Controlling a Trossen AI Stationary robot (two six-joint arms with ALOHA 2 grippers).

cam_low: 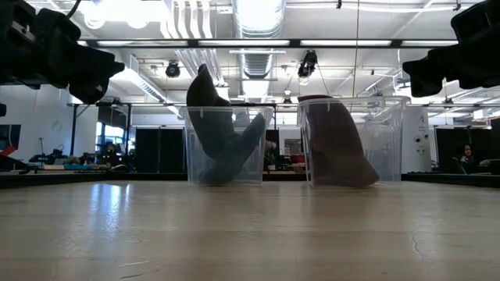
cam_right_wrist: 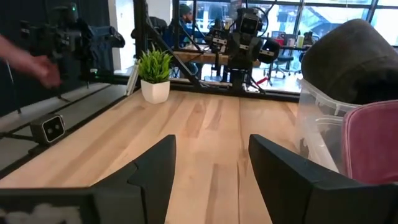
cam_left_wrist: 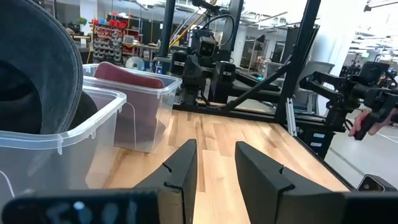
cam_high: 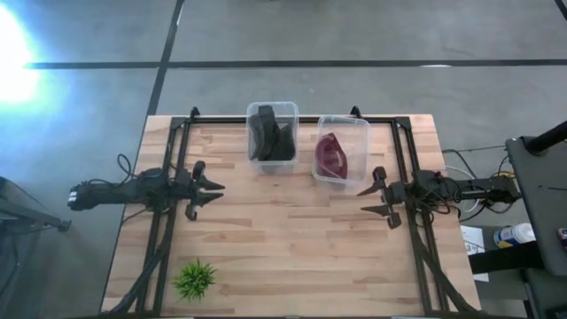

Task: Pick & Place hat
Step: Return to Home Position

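Observation:
A dark grey hat (cam_high: pixel 270 133) stands inside a clear plastic bin (cam_high: pixel 272 163) at the table's far middle, its top rising above the rim (cam_low: pixel 205 86). A maroon hat (cam_high: pixel 331 156) sits in a second clear bin (cam_high: pixel 342 182) to the right of it; both hats also show in the low view, maroon hat (cam_low: pixel 334 148). My left gripper (cam_high: pixel 215 189) hovers open above the table, left of the bins. My right gripper (cam_high: pixel 365 200) hovers open, right of and nearer than the maroon bin. Both are clear of everything.
A small potted green plant (cam_high: pixel 195 280) stands near the table's near left corner. Black frame rails (cam_high: pixel 159 221) run along the left, right and far sides. Bare wood (cam_high: pixel 292 239) lies between the grippers. A person's hand (cam_right_wrist: pixel 34 65) shows beyond the table.

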